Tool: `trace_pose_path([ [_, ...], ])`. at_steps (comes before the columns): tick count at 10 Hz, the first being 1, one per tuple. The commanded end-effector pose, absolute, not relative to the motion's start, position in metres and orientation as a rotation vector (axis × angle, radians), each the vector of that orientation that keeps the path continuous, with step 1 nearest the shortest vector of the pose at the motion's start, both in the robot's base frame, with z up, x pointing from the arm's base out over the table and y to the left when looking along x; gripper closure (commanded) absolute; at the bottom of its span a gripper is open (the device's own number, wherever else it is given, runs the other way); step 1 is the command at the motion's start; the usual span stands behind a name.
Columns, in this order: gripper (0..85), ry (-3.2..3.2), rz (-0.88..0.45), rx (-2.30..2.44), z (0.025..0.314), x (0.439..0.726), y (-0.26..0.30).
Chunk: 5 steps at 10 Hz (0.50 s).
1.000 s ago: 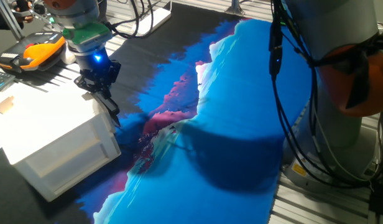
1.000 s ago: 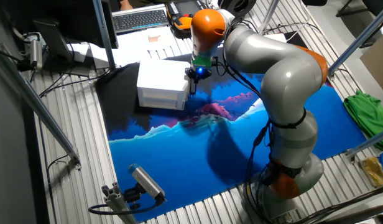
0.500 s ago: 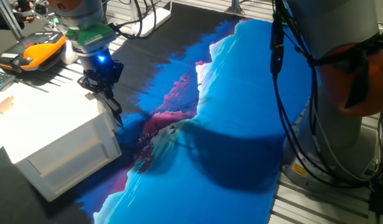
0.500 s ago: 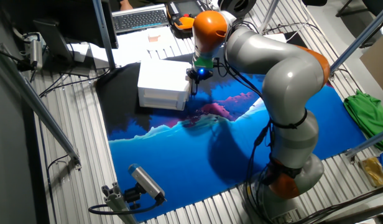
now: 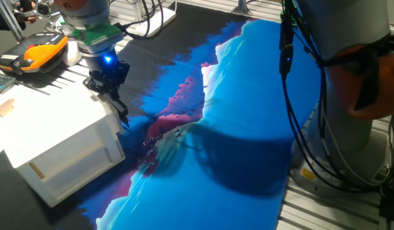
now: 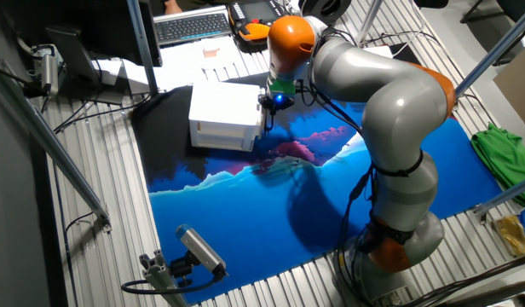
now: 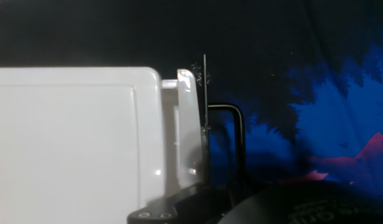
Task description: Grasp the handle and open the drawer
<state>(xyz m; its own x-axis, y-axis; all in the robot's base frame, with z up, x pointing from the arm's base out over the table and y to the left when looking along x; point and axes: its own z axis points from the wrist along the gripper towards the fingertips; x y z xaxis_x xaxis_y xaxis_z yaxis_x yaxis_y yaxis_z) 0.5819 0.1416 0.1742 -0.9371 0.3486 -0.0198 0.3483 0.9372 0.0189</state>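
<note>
From one fixed view, my gripper point(image 5: 120, 115) hangs at the right-hand end of the white cabinet point(image 5: 50, 144), a touch further right than a second ago. From the other fixed view the gripper point(image 6: 267, 119) sits at the cabinet's point(image 6: 222, 115) end, the arm shifted slightly right. In the hand view the drawer point(image 7: 186, 124) front shows a thin gap from the cabinet, the handle point(image 7: 236, 134) just beside it (whether my fingers clamp it I cannot tell).
</note>
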Motion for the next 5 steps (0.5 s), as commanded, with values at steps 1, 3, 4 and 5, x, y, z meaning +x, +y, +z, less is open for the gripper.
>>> trace_pose_path([
  [1,85.0,3.07,0.029,0.551,0.1756,0.5812,0.1403],
  [3,85.0,3.072,0.029,0.549,0.1774,0.5805,0.1384],
  [4,85.0,3.071,0.031,0.544,0.1763,0.5799,0.1365],
  [5,85.0,3.072,0.039,0.539,0.175,0.5794,0.1335],
])
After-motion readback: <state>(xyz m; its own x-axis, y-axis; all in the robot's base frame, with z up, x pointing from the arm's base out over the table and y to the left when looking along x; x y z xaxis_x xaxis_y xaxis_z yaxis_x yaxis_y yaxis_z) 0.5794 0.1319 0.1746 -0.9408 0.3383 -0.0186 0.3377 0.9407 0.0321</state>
